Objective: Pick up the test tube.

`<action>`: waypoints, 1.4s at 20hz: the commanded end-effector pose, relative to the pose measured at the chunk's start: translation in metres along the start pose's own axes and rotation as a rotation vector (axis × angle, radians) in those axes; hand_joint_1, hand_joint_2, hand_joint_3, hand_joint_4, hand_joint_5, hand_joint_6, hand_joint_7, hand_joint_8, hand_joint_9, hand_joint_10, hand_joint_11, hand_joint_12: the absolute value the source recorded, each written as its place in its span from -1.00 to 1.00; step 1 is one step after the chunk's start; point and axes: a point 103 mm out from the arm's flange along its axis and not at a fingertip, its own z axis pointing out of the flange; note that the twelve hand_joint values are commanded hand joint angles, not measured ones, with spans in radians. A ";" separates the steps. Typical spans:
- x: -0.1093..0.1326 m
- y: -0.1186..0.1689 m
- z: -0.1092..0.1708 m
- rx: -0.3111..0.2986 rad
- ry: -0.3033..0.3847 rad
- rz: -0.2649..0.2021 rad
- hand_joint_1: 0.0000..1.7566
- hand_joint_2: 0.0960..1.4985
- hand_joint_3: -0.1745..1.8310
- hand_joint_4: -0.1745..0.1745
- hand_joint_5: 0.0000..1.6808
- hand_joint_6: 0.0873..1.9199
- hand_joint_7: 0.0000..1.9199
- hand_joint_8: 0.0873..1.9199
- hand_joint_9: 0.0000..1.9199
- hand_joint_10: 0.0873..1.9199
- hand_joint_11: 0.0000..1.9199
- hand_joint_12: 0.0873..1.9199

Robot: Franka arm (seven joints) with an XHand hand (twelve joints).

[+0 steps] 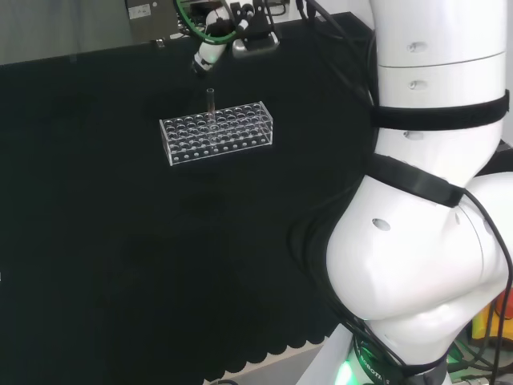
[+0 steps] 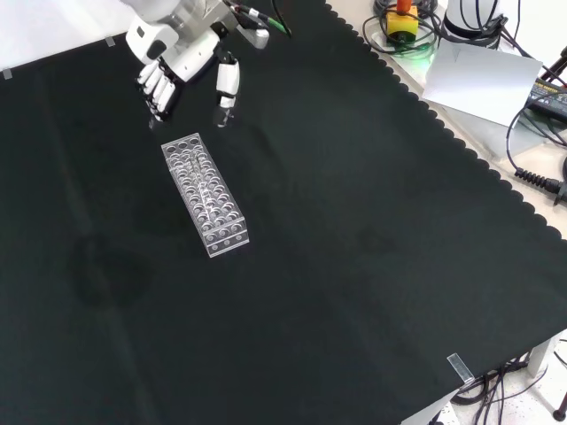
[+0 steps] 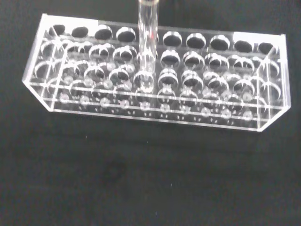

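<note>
1 test tube point(image 1: 211, 103) stands upright in the rack point(image 1: 217, 133), seemingly just below the hand point(image 2: 168, 71), whose relaxed, spread fingers hold nothing.

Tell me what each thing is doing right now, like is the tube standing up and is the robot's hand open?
Test tube: upright in the rack, not held.
Rack: flat on the black cloth, with the single tube in it.
Hand: open, fingers relaxed, raised beyond the rack's far end in the front view, touching nothing.
</note>
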 end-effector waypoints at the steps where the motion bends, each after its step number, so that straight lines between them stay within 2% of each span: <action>1: -0.001 0.014 0.017 0.041 0.023 0.011 -0.34 0.24 -0.75 -0.44 -0.55 -1.00 -0.62 -0.20 -0.82 -0.12 -1.00 0.55; 7: 0.005 0.030 0.026 0.052 0.022 0.007 -0.19 0.21 -0.76 -0.44 -0.55 -1.00 -0.61 -0.21 -0.80 -0.13 -1.00 0.56; 12: 0.010 0.041 0.034 0.072 0.000 -0.001 -0.15 0.20 -0.76 -0.48 -0.51 -1.00 -0.57 -0.20 -0.76 -0.13 -1.00 0.58; 19: 0.010 0.046 0.040 0.089 -0.013 0.000 -0.12 0.18 -0.73 -0.60 -0.39 -0.99 -0.34 -0.20 -0.60 -0.19 -1.00 0.61; 25: 0.014 0.047 0.048 0.092 -0.004 -0.011 -0.10 0.15 -0.69 -0.69 -0.30 -0.90 -0.17 -0.18 -0.44 -0.24 -0.98 0.60; 28: 0.016 0.048 0.049 0.086 -0.006 -0.013 -0.09 0.10 -0.62 -0.70 -0.32 -0.71 -0.14 -0.18 -0.41 -0.26 -0.97 0.60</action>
